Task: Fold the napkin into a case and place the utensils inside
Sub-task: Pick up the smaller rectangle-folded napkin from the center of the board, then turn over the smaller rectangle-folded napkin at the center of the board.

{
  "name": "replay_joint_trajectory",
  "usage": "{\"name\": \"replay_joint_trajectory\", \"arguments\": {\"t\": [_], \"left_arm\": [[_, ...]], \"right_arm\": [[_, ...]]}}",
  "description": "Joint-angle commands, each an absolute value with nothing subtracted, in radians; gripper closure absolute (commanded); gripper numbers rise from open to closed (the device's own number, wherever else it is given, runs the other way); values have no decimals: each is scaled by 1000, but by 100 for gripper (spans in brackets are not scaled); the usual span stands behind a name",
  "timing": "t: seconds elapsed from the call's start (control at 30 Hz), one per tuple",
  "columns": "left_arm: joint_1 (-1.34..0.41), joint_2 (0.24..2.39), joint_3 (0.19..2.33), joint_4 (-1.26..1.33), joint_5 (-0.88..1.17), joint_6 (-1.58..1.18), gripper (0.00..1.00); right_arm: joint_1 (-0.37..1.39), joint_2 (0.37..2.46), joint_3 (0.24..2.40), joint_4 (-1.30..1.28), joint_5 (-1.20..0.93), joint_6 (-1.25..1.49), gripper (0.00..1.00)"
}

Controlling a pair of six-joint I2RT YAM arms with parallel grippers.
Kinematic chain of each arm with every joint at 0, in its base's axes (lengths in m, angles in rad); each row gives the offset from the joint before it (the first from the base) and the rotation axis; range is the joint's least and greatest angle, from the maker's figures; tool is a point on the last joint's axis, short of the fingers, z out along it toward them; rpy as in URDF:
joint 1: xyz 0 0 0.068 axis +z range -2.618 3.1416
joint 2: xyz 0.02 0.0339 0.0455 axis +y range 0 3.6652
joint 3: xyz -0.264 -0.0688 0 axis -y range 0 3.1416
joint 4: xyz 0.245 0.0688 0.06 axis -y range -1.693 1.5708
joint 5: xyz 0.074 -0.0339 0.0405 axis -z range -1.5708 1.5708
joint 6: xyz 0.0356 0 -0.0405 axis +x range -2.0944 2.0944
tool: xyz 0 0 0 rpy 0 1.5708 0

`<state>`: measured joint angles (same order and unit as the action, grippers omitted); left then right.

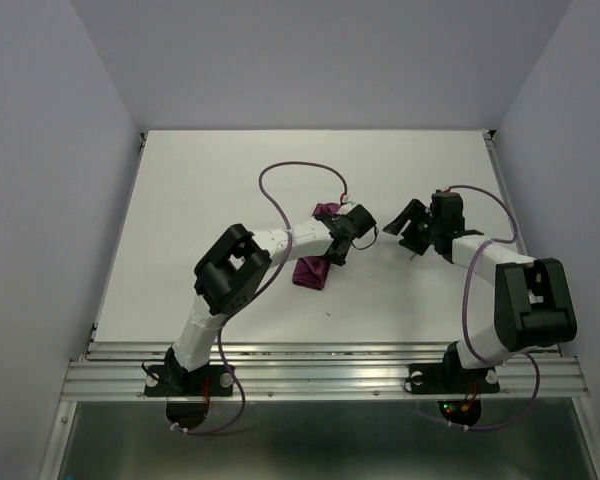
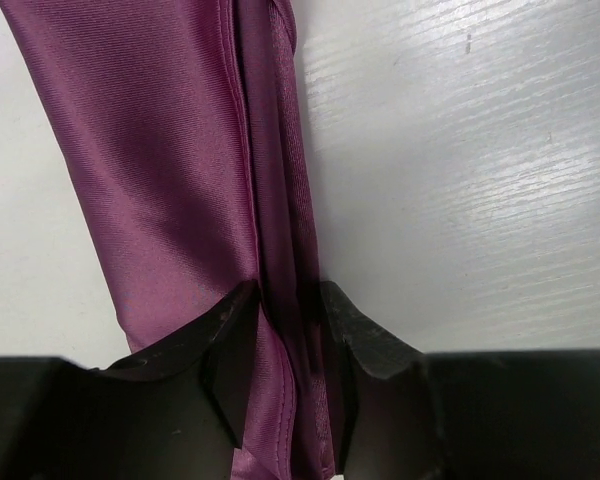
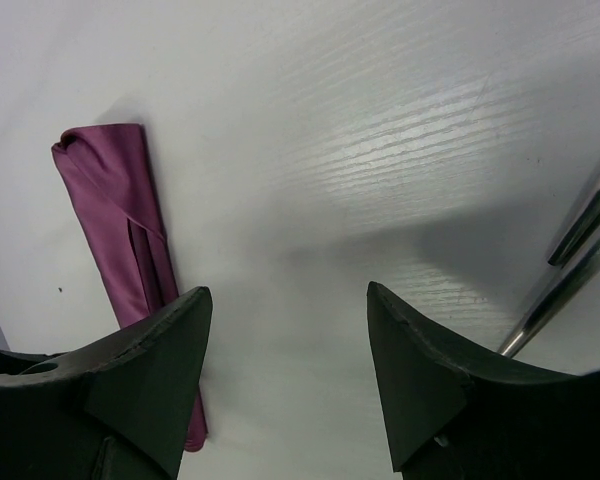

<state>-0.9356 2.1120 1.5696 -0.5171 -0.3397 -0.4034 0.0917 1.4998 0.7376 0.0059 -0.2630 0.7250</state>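
A: Where is the napkin (image 1: 311, 272)?

B: Centre of the overhead frame, flat on the white table (image 1: 210, 200). It's folded into a narrow strip running on a diagonal, upper right to lower left. The left arm crosses over its middle, so only the two ends show there.

A: Left claw?

B: The left gripper (image 2: 288, 300) is down on the strip. In its wrist view the cloth runs from the top edge to the bottom centre. It passes between the two black fingers (image 2: 230, 345). A dark raised fold fills the gap between them and both tips sit against it. The jaws are partly drawn in. I can't tell whether they really pinch the cloth or only flank it.

A: Right claw?

B: The right gripper (image 3: 288, 290) is spread wide, with nothing between the jaws, only bare table. In the overhead view it sits right of centre, near the left one but apart from it.

A: Utensils?

B: The utensils (image 3: 570, 278) show at the right edge of the right wrist view. They are two shiny metal shafts lying side by side at a slant, just beside the right finger. Their ends are cut off by the frame, so I can't tell which is the spoon.

A: Relative to the cloth?

B: Well apart. The napkin is at the left of that same frame, its upper end folded over and its lower part running behind the left finger, with the end showing just right of it.
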Motion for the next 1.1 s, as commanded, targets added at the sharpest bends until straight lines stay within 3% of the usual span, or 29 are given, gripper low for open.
{"name": "replay_joint_trajectory", "arguments": {"t": [0.0,0.07,0.13,0.17,0.2,0.27,0.63,1.07], "left_arm": [[-940,2134,1606,-538,-390,-394,59],[-940,2140,1605,-537,-393,-390,59],[-940,2141,1608,-535,-396,-380,66],[-940,2143,1611,-535,-396,-377,72],[-940,2146,1614,-537,-396,-373,88],[-940,2148,1629,-541,-391,-361,100],[-917,2016,1611,-428,-34,-226,100],[-835,2003,1601,-315,478,-219,100]], "right_arm": [[86,1465,727,12,-272,707,31],[86,1463,726,14,-272,707,31],[86,1460,724,14,-270,707,31],[86,1460,724,14,-270,709,31],[86,1459,724,14,-270,709,31],[86,1457,724,14,-272,710,31],[86,1416,730,3,-233,704,31],[77,1206,770,-120,-77,689,32]]}}
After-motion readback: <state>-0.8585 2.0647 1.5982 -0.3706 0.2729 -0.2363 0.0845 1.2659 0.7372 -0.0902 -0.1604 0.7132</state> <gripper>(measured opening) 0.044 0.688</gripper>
